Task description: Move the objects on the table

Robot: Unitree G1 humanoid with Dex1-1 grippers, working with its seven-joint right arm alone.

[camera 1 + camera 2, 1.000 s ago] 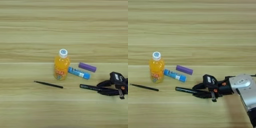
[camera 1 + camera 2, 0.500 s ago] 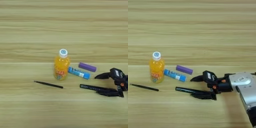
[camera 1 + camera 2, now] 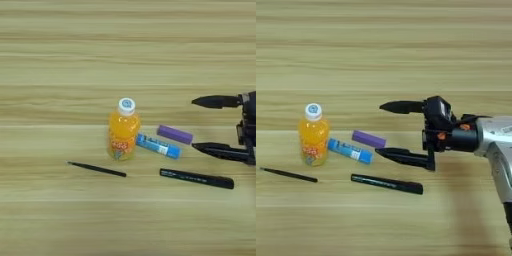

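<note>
Right eye view alone shows the silver forearm (image 3: pixel 491 142) behind the wide-open, empty black two-fingered gripper (image 3: pixel 381 129) over the striped wooden table (image 3: pixel 381 45).

Right arm enters from the right edge, silver forearm running leftward and level above the table. Black wrist block sits at its left end, with small orange marks on it. Right gripper (image 3: pixel 387 129) points left, its two black fingers spread wide apart, one on the far side, one on the near side. Both fingers are long, tapering to narrow tips. Nothing is between them. Gripper is clear of all contact.
</note>
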